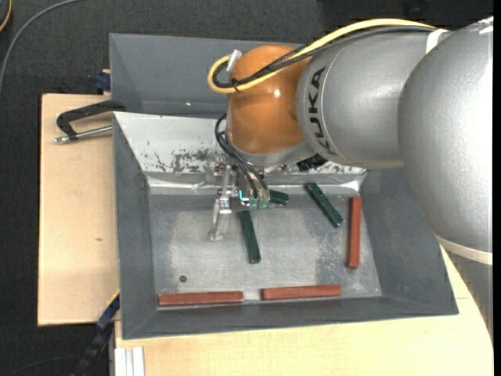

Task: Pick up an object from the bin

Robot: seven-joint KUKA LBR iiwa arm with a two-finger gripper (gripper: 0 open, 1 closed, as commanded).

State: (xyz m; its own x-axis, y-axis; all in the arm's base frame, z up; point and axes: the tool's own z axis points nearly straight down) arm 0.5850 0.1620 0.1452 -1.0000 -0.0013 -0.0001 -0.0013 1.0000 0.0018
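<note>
1. Arm (376, 92) w/ orange wrist cover (262, 104) comes in from frame right and takes up the upper right.
2. Grey bin (129, 233) spans mid-frame.
3. Red-brown sticks: two end to end along the bottom wall (200, 297) (301, 292), one upright at right (354, 232).
4. Dark green stick (250, 241) at floor centre, top end right at the gripper; contact unclear.
5. 2nd green stick (324, 204) angled, right of centre.
6. Gripper (232, 208) low over the floor near the top wall. Open vs closed: can't tell.
</note>
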